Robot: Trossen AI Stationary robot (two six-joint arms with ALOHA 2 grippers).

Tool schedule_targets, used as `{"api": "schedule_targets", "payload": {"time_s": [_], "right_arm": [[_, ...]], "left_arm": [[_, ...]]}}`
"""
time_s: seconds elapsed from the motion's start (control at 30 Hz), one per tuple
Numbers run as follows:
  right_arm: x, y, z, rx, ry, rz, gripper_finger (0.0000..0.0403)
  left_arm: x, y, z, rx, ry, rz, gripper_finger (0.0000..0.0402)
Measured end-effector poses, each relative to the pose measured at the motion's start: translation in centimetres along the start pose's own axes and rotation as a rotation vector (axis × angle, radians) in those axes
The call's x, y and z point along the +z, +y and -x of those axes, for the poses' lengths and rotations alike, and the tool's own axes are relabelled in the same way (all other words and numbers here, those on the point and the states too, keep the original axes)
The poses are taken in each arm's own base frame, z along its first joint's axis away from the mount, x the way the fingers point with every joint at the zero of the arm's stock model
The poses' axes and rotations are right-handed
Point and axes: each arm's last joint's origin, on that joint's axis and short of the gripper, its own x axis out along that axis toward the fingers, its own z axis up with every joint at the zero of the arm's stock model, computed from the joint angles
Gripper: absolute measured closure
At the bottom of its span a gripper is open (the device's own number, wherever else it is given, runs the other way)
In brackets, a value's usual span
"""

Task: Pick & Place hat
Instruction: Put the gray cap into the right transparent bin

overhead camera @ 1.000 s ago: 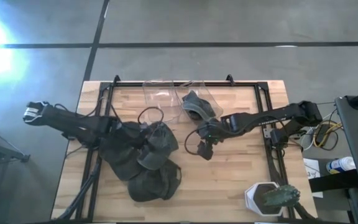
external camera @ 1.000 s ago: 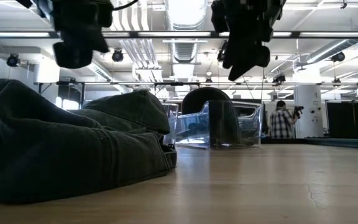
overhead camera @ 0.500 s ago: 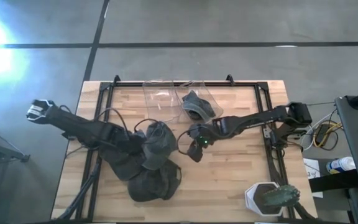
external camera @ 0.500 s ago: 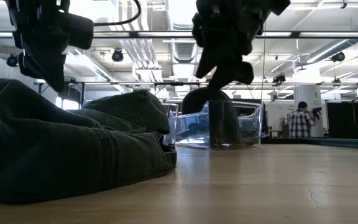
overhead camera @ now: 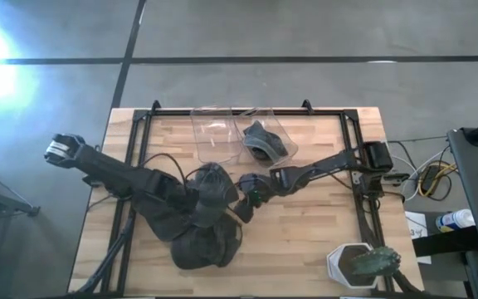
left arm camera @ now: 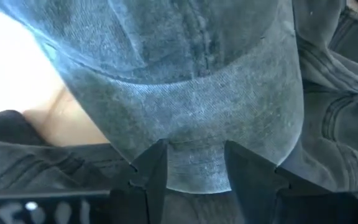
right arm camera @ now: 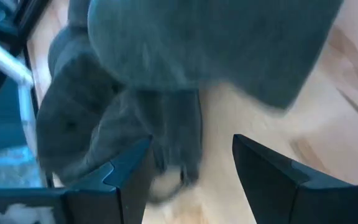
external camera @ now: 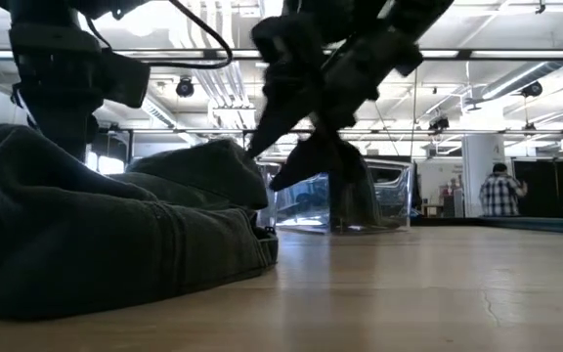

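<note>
Both claws spread, empty. Left claw (left arm camera: 191, 165) pressed over top hat (overhead camera: 208, 193) of pile; right claw (right arm camera: 188, 165) angled toward brim edge (probably to separate one).

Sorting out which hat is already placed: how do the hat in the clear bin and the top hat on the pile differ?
The hat in the clear bin sits alone at the table's far edge; the top hat on the pile lies on other hats. No gripper is near the first; the left gripper and right gripper, both open, flank the second. Both are dark grey-green.
</note>
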Motion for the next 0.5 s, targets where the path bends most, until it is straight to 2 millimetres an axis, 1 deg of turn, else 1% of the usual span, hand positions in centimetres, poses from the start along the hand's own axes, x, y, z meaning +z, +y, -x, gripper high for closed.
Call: {"api": "schedule_targets", "payload": {"time_s": [0.13,0.27,0.37,0.5], "right_arm": [[0.0,-0.6,-1.4,-0.012,-0.045,-0.025,0.0188],[-0.5,-1.4,-3.1,-0.029,-0.028,-0.040,0.0188],[-1.0,-2.0,-4.2,-0.043,-0.022,-0.015,0.0188],[-0.9,-1.9,-4.8,-0.008,-0.056,0.039,0.0188]], "left_arm": [[0.1,-0.3,-0.8,-0.007,0.019,-0.009,0.0248],[0.3,-0.8,-1.6,-0.040,0.030,-0.016,0.0248],[0.4,-1.3,-2.1,-0.067,0.029,-0.020,0.0248],[0.5,-1.6,-2.6,-0.094,0.037,-0.019,0.0248]]}}
